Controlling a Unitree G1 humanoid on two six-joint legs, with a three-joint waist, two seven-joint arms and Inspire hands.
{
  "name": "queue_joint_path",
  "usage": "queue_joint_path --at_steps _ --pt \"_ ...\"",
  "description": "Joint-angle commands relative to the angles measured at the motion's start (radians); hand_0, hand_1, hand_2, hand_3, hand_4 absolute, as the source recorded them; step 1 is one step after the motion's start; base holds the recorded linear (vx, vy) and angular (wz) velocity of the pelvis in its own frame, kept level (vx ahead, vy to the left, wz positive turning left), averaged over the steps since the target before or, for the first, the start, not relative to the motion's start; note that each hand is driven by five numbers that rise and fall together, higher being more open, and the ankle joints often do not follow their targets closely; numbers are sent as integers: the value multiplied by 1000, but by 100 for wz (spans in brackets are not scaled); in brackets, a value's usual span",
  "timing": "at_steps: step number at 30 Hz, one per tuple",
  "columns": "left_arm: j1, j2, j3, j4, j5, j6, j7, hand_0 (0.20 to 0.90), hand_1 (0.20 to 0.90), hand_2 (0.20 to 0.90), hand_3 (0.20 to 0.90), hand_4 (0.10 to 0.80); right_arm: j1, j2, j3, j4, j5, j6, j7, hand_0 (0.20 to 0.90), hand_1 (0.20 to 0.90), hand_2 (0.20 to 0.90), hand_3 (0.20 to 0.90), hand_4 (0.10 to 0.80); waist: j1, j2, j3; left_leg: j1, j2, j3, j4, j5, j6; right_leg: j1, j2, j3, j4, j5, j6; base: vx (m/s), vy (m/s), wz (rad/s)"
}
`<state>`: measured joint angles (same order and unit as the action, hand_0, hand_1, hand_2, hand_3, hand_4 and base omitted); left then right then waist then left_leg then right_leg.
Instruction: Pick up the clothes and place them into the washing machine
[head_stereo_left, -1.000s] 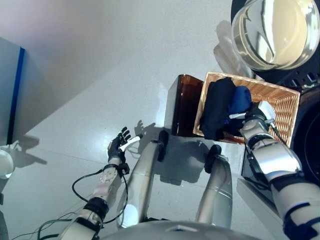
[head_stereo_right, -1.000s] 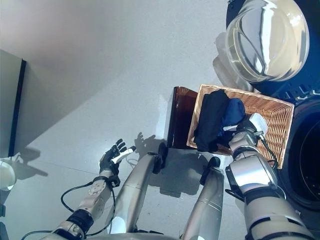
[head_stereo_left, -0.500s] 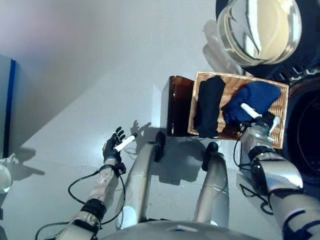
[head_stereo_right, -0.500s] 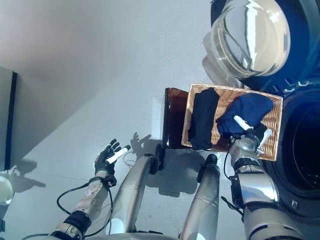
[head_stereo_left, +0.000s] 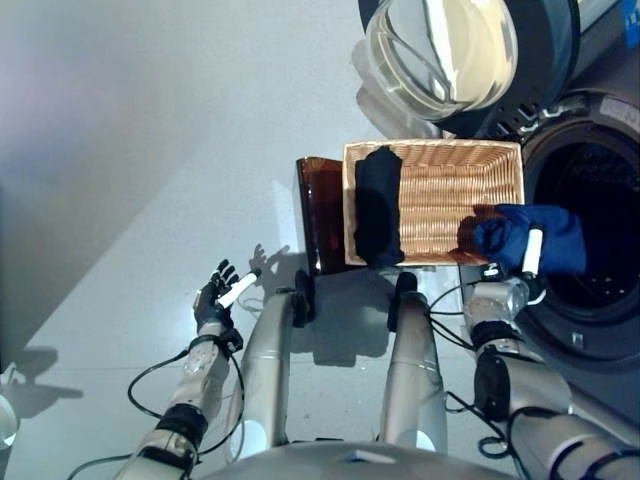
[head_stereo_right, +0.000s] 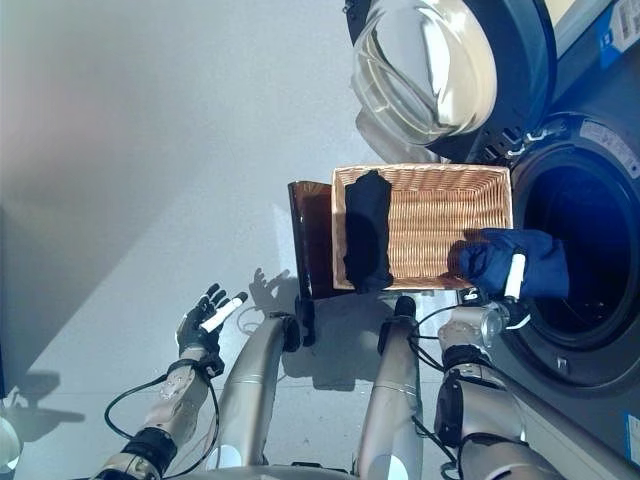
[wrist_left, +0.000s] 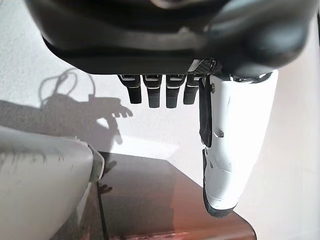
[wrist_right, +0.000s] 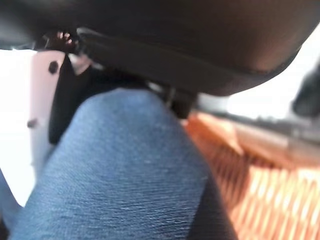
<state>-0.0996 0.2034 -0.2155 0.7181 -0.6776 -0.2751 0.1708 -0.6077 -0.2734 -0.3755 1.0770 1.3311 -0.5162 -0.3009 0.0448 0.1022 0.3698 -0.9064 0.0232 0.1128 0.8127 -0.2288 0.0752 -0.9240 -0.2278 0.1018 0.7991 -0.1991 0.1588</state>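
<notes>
The right hand gripped blue cloth at the washer mouth, not yet inside; dark cloth remained in the basket; left hand hung open.

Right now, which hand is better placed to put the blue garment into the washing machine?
The right hand. It already grips the blue garment, just in front of the washing machine's open drum. The left hand is open and empty over the floor, far from the wicker basket.

Blue garment; black, perhaps navy, garment; tan woven basket; dark brown stand.
</notes>
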Motion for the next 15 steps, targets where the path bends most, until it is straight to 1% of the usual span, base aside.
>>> queue_joint_path --at_steps 1,3,4,5,6,7,8,9,10,11,15 --pt "20 2 -9 6 -15 -70 -10 900 900 900 900 800 -86 -108 -40 -63 50 -122 36 200 200 200 200 300 46 53 -35 -21 26 -39 -20 57 -118 71 1 2 36 -4 -58 6 8 -8" --pt "29 5 -23 0 -11 -71 -18 900 900 900 900 800 -130 -149 -68 -34 67 -126 21 200 200 200 200 300 53 65 -42 -27 22 -40 -23 60 -119 60 -3 5 41 -8 -58 41 -2 -9" --pt "34 8 -31 -2 -10 -71 -23 900 900 900 900 800 -153 -177 -78 -13 72 -126 9 200 200 200 200 300 55 71 -53 -25 19 -41 -16 33 -125 59 -4 11 53 -36 -56 -13 27 -4" --pt "40 13 -42 -4 -8 -72 -27 900 900 900 900 800 -180 -214 -88 15 73 -125 -9 200 200 200 200 300 60 82 -54 -38 15 -37 -22 59 -121 41 -7 14 51 -16 -58 84 17 4" --pt "41 15 -48 -6 -5 -72 -31 900 900 900 900 800 -200 -243 -87 40 66 -118 -21 200 200 200 200 300 66 85 -68 -35 12 -39 -18 37 -126 39 -9 18 61 -35 -56 -15 41 16" --pt "47 15 -55 -10 -3 -72 -34 900 900 900 900 800 -226 -276 -80 69 47 -107 -41 200 200 200 200 300 73 94 -77 -42 10 -36 -16 37 -127 30 -10 22 64 -34 -55 -14 33 18" --pt "52 18 -59 -11 -1 -71 -35 900 900 900 900 800 -241 -302 -76 79 40 -99 -51 200 200 200 200 300 76 101 -76 -51 11 -31 -21 61 -122 17 -12 21 61 -13 -56 -109 48 17" --pt "58 17 -64 -11 0 -70 -37 900 900 900 900 800 -258 -320 -70 92 34 -91 -58 200 200 200 200 300 84 108 -83 -53 11 -30 -22 62 -121 12 -12 23 65 -15 -55 -12 16 9" --pt "60 17 -66 -7 3 -67 -37 900 900 900 900 800 -273 -335 -64 100 32 -85 -62 200 200 200 200 300 90 109 -95 -47 10 -32 -19 41 -126 17 -12 27 70 -33 -53 -8 20 4" --pt "63 14 -71 -4 5 -66 -39 900 900 900 900 800 -284 -358 -60 108 32 -82 -62 200 200 200 200 300 93 115 -95 -54 11 -26 -29 69 -121 5 -13 27 64 -10 -53 0 0 0" --pt "67 3 -75 23 -2 -57 -42 900 900 900 900 800 -288 -400 -92 90 75 -123 -64 200 200 200 200 300 93 122 -115 -50 10 -25 -44 76 -122 4 -16 30 62 -7 -51 -22 10 0"
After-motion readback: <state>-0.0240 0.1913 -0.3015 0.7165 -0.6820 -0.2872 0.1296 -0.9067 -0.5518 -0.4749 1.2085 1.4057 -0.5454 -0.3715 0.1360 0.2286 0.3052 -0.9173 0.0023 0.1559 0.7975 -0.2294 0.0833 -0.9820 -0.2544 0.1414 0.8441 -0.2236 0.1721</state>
